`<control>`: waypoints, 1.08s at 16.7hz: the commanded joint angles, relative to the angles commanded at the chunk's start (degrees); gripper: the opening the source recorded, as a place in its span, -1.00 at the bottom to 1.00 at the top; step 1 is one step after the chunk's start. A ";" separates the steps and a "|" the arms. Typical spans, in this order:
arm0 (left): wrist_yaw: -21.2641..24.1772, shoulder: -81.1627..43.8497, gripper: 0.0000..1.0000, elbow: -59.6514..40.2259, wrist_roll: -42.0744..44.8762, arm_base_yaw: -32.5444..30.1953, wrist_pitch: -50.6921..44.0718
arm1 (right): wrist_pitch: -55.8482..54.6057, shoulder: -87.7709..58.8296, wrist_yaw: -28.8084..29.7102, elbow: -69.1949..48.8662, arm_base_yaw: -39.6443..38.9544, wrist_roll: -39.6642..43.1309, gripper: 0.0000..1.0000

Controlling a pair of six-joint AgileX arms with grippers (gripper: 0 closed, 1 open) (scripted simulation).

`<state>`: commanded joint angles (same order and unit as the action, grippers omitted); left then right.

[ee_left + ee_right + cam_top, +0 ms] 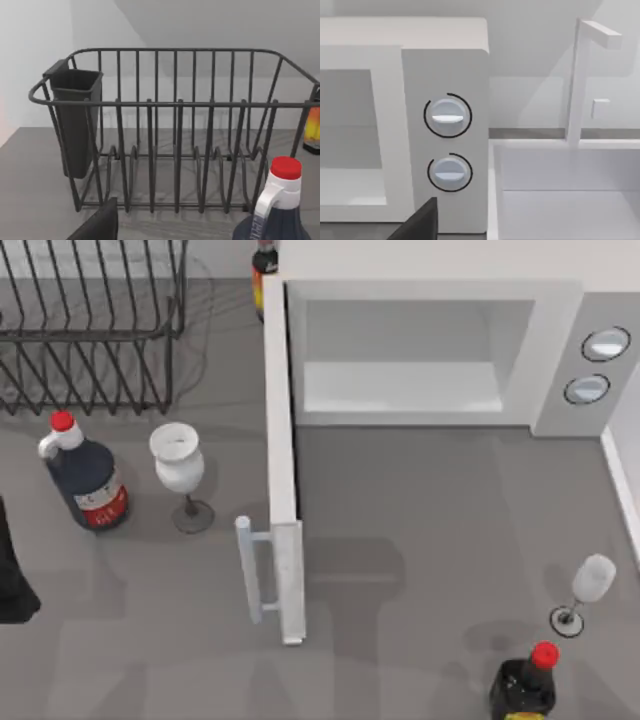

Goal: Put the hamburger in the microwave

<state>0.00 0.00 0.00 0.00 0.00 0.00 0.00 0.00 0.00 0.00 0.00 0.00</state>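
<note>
Standing at the back of the surface (430,530), the microwave (440,300) has its door (282,470) swung fully open, edge-on and pointing to the front, with the bar handle (250,570) on the door's outer side, away from the cavity. The cavity (400,380) is exposed, white inside. The grey panel with two round knobs (605,343) sits at the microwave's right end; the right wrist view faces that panel close up, with a white fixture (560,170) just beside the microwave. The black wire dish rack (90,330) sits well left of the microwave, with a dark cutlery holder (75,120) hung on one end. A red-capped dark bottle (85,480) stands left of the open door, and a white wine glass (178,465) stands between that bottle and the door. A second bottle (263,265) stands behind the door's hinge corner. In front of the microwave's panel stands a clear wine glass (585,590), with a third bottle (525,685) near it, closer to the front. The left arm (10,580) is far left of the microwave, its gripper (97,225) facing the rack; the right gripper (420,222) faces the knobs. Cannot tell whether either gripper is released or clenched.
</note>
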 joint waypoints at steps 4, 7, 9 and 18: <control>0.00 0.00 1.00 0.00 0.00 0.00 0.00 | 1.80 -1.95 0.03 -1.44 -0.08 1.91 1.00; 0.00 0.00 1.00 0.00 0.00 0.00 0.00 | 7.85 -9.23 0.04 -6.34 -0.45 8.59 1.00; 0.00 0.00 1.00 0.00 0.00 0.00 0.00 | 13.66 -17.17 0.02 -10.89 -0.83 14.99 1.00; 0.00 0.00 1.00 0.00 0.00 0.00 0.00 | 43.71 -59.89 -0.23 -33.28 -2.54 46.77 1.00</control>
<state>0.00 0.00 0.00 0.00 0.00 0.00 43.71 -59.89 -0.23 -33.28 -2.54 46.77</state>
